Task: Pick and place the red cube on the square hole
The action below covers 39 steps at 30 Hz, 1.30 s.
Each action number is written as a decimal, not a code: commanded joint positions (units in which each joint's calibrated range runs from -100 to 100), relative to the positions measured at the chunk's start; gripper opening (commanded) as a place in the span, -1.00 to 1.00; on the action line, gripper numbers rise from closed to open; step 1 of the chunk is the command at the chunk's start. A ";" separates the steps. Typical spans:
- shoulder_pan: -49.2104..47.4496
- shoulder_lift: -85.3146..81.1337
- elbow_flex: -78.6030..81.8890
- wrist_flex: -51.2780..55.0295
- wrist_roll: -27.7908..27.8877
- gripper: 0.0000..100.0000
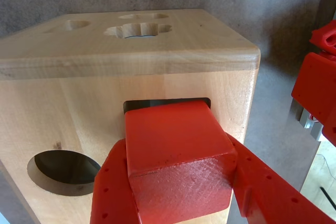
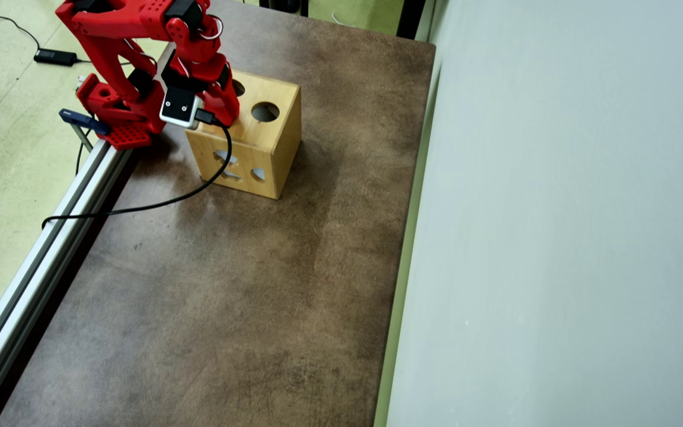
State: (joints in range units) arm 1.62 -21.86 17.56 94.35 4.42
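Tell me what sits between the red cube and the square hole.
Nothing. In the wrist view the red cube, clamped in the gripper, sits right at the square hole, covering most of it; only a dark strip shows above. The overhead view hides this.

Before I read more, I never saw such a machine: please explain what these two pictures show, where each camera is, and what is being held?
The red machine is a small robot arm fixed at the table's edge. One picture looks down from above. The other comes from a camera on the arm's wrist, so it sees the gripper close up. The gripper's two red fingers hold the red cube against the wooden box, right at the square hole, whose dark edge shows above the cube. A round hole is beside it. The overhead view hides the cube behind the arm.
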 commanded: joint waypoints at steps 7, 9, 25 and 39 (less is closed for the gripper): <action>0.31 -0.26 -0.03 0.18 0.29 -0.86; 0.31 -0.34 -0.03 0.18 0.29 -0.86; 0.46 -1.11 -0.12 0.10 -0.24 -0.75; 0.39 -0.60 -0.12 0.26 -0.24 0.89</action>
State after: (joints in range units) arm 1.62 -21.86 17.65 94.35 4.42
